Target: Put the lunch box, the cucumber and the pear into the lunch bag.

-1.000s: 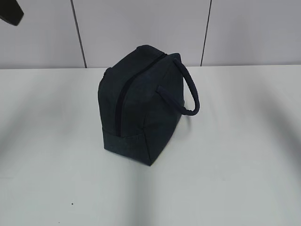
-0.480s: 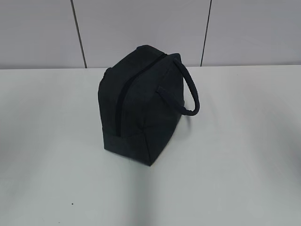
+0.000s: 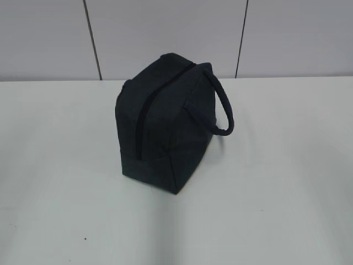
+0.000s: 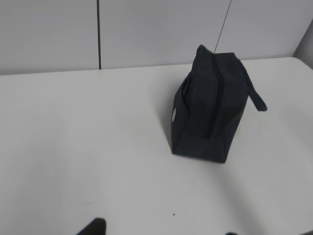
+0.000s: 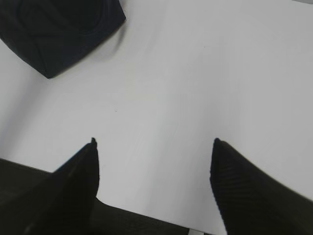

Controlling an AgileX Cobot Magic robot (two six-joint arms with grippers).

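Note:
The dark navy lunch bag (image 3: 165,121) stands on the white table, its zipper line (image 3: 144,110) running over the top and looking shut, its loop handle (image 3: 223,110) to the right. It also shows in the left wrist view (image 4: 210,107) and at the top left of the right wrist view (image 5: 58,29). The lunch box, cucumber and pear are out of view. My left gripper (image 4: 164,230) is open and empty, well short of the bag. My right gripper (image 5: 154,142) is open and empty above the bare table. Neither gripper shows in the exterior view.
The white table (image 3: 276,193) spreads around the bag on all sides. A grey panelled wall (image 3: 165,27) rises behind its far edge. A small dark speck (image 3: 85,238) lies near the front left.
A dark arm part at the top left of the exterior view has gone out of view. The bag has not moved.

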